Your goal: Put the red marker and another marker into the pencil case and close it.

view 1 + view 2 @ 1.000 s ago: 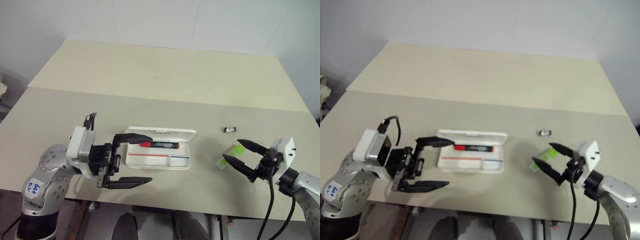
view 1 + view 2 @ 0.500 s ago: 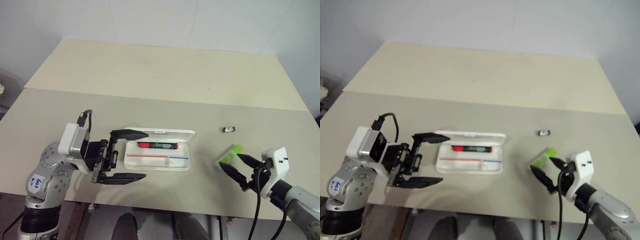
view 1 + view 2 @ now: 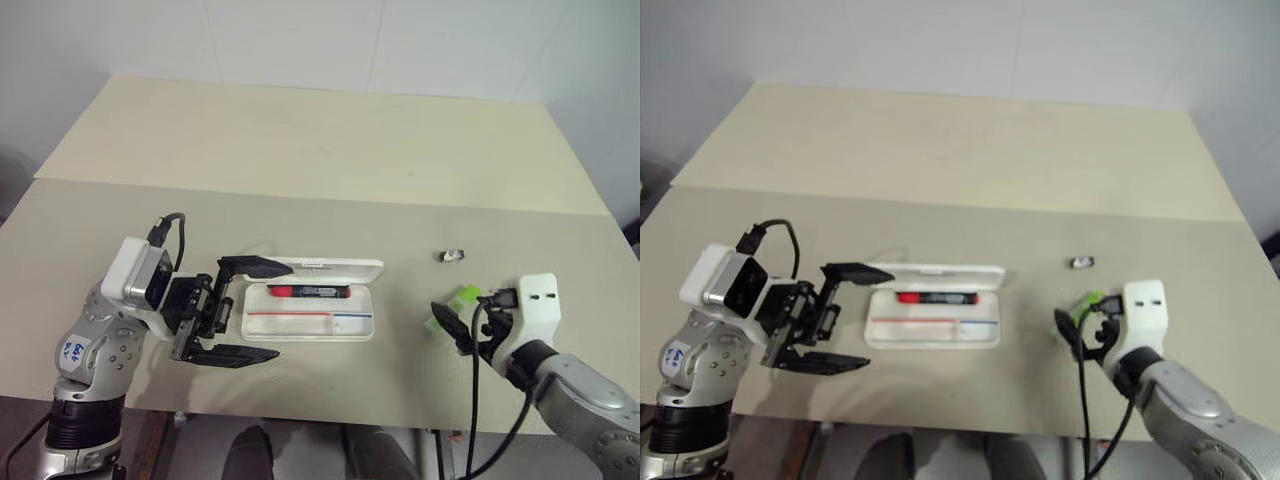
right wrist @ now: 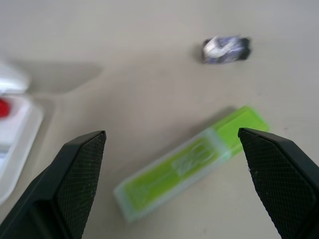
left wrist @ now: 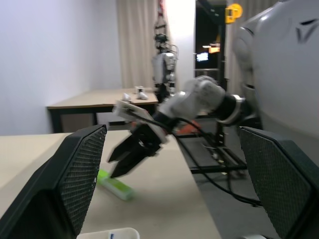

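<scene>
The white pencil case [image 3: 300, 322] lies open near the table's front, lid hinged back. The red marker [image 3: 308, 291] rests inside it along the far side. My left gripper [image 3: 285, 311] is open just left of the case, one finger over the lid's left corner, the other in front of the case. The other marker, short and light green [image 4: 192, 167], lies on the table to the right of the case. My right gripper [image 4: 170, 133] hangs open just above it, fingers either side, not touching. From the left wrist, the green marker [image 5: 114, 184] shows under the right gripper [image 5: 134, 149].
A small crumpled dark-and-white scrap [image 3: 452, 255] lies beyond the green marker. The beige table [image 3: 330, 150] has a seam across its middle, and its front edge runs just in front of both grippers.
My right gripper has swung round from pointing sideways to pointing forward and down, and dropped slightly over the green marker. The left gripper has barely moved. The camera view has shifted slightly.
</scene>
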`<action>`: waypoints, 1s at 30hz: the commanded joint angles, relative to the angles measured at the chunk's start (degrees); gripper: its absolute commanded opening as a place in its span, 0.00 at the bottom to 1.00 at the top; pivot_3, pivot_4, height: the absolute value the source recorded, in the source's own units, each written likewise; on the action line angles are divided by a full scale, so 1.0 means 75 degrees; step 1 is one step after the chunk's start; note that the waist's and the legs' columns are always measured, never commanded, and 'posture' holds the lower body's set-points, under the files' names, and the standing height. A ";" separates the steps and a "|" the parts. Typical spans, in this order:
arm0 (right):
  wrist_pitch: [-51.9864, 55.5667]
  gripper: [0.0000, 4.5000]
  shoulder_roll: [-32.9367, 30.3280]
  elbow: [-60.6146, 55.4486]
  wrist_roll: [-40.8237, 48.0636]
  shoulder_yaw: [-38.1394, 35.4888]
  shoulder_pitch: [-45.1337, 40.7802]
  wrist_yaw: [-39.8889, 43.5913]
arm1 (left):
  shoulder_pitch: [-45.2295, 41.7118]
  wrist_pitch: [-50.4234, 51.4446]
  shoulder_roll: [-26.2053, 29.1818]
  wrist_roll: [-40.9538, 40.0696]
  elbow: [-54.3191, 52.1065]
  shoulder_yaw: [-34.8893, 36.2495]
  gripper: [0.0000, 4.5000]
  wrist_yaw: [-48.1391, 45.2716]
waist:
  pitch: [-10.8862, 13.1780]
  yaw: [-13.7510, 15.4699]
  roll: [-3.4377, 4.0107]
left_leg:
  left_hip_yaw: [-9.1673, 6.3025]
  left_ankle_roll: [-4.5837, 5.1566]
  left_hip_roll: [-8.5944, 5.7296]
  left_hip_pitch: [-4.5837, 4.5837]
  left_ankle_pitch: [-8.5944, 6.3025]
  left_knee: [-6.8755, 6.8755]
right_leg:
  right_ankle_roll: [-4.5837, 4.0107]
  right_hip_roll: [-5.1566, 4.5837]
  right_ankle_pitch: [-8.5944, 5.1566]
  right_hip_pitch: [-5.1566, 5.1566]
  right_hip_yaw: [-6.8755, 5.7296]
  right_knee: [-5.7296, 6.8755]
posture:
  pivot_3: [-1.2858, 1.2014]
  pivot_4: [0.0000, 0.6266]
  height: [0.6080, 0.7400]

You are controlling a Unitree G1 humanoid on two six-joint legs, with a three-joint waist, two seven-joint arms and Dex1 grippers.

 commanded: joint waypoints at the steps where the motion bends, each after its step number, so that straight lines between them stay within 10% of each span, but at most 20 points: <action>1: 0.0718 1.00 0.0318 -0.0104 0.0356 -0.0275 -0.0478 -0.1085 | -0.0055 -0.0023 0.0138 -0.0197 0.0069 0.0125 0.99 -0.0299 | 0.0000 0.0003 0.0000 | -0.0001 -0.0001 0.0001 -0.0002 0.0001 -0.0002 | -0.0004 0.0000 -0.0002 -0.0004 -0.0002 0.0002 | 0.52 0.24 1.00; 13: 0.2869 1.00 0.2545 -0.0610 -0.0248 -0.0849 -0.1529 -0.2775 | 0.0005 -0.0227 0.0447 -0.0118 0.0555 0.0364 0.99 -0.0930 | -0.0003 0.0007 0.0003 | 0.0001 -0.0046 0.0012 -0.0080 0.0030 -0.0053 | -0.0035 0.0008 -0.0019 -0.0131 -0.0015 0.0053 | 0.52 0.24 1.00; 30: 0.2869 1.00 0.2267 0.0506 -0.0125 -0.0337 -0.1726 -0.3549 | 0.0026 -0.0590 0.0319 -0.0078 0.0209 0.0484 0.99 -0.0438 | -0.0004 -0.0090 0.0003 | 0.0002 -0.0044 0.0012 -0.0077 0.0032 -0.0063 | -0.0039 0.0007 -0.0021 -0.0129 -0.0018 0.0053 | 0.52 0.24 1.00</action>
